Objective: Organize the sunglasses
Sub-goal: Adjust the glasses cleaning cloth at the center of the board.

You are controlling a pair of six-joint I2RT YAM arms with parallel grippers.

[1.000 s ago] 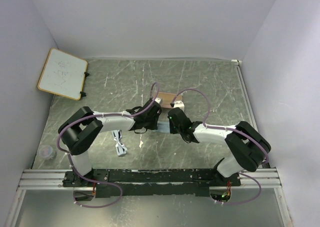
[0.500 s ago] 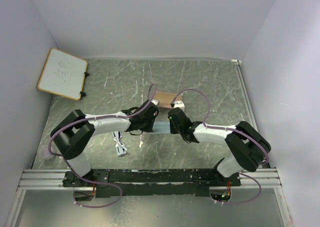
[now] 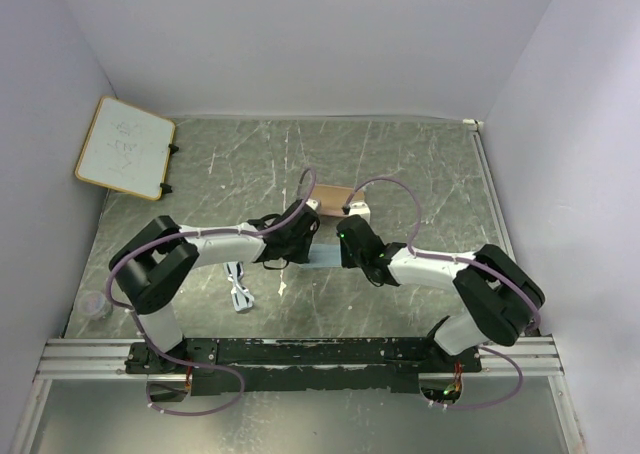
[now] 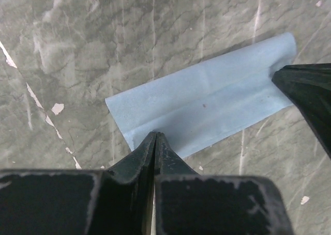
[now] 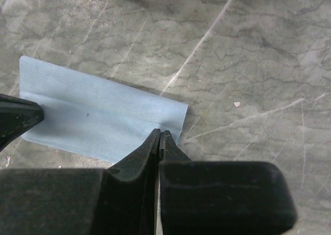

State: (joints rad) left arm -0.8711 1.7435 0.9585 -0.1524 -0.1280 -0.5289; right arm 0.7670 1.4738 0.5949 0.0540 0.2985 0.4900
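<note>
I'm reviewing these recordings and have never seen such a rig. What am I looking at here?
Two robot arms are bolted at the near edge of a table: the left arm and the right arm. The wide picture comes from a fixed camera above and behind them. The two close-ups come from a camera on each wrist. On the table lie a light blue cloth, a tan case behind it, and small white sunglasses near the left arm. A whiteboard sits at the far left. The left fingers and right fingers are shut, each apparently pinching an edge of the cloth.
</note>
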